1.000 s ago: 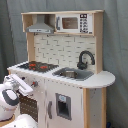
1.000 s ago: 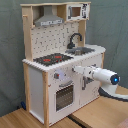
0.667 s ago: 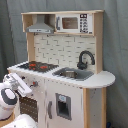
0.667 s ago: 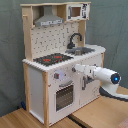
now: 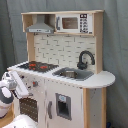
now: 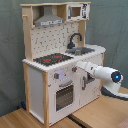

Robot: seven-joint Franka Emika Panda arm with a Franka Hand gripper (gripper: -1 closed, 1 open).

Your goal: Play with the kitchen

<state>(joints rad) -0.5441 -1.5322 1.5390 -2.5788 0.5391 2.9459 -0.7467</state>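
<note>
The kitchen (image 5: 70,50) (image 6: 50,45) is a tall white and light-wood toy. It has a black stovetop (image 5: 36,65) (image 6: 52,59) with red burners, a black faucet (image 5: 85,59) (image 6: 75,40) over a sink (image 5: 72,74), a grey hood (image 5: 41,27) and a microwave (image 5: 72,23). My gripper (image 6: 78,68) (image 5: 26,88) is at the front panel just under the stovetop, close to the knobs (image 6: 58,76) and above the oven door (image 6: 63,95). Whether it touches a knob cannot be made out.
A grey-green curtain (image 6: 10,50) hangs behind the toy. It stands on a light wooden surface (image 6: 100,112). My white arm (image 6: 107,75) reaches in from the second exterior view's right, across the cupboard door (image 5: 62,106).
My arm has barely moved at the kitchen's front panel, shifting slightly right in the second exterior view and not closing in on the knobs.
</note>
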